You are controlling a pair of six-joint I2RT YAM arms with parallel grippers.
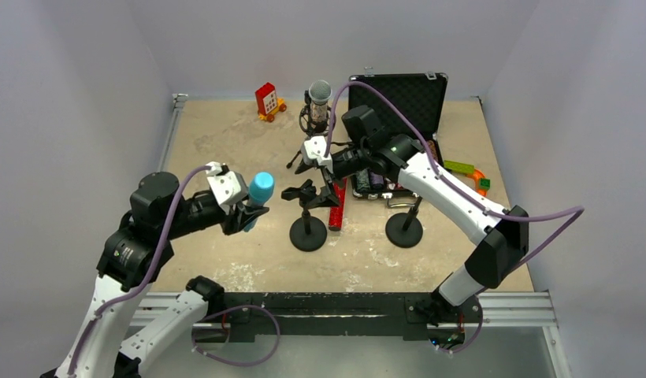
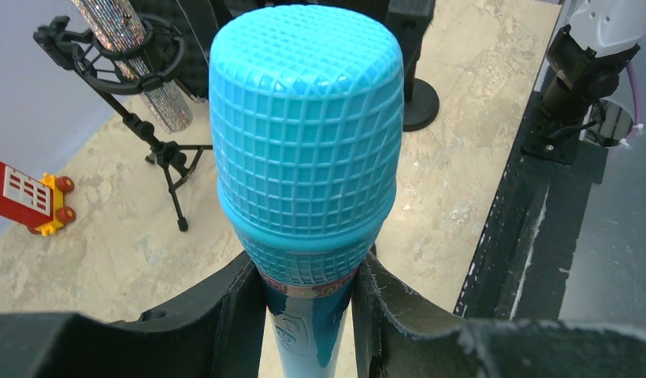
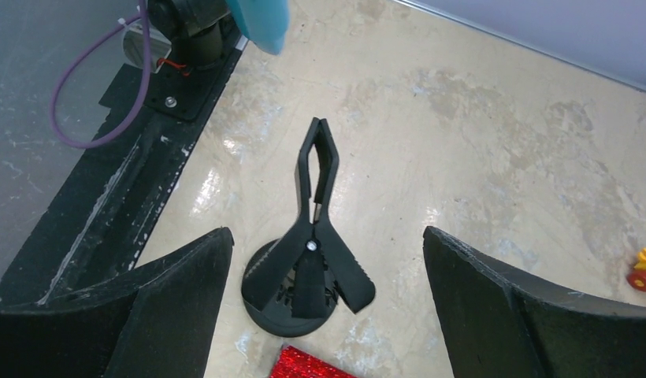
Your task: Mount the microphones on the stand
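Light-blue microphone sits clamped between left fingers.

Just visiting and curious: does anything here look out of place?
The red-glitter microphone lies flat on the table beside a clip stand, not clipped in, while the silver-glitter microphone is mounted on its tripod stand.

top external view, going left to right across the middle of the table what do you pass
blue microphone → clip stand → red microphone → second stand → green block
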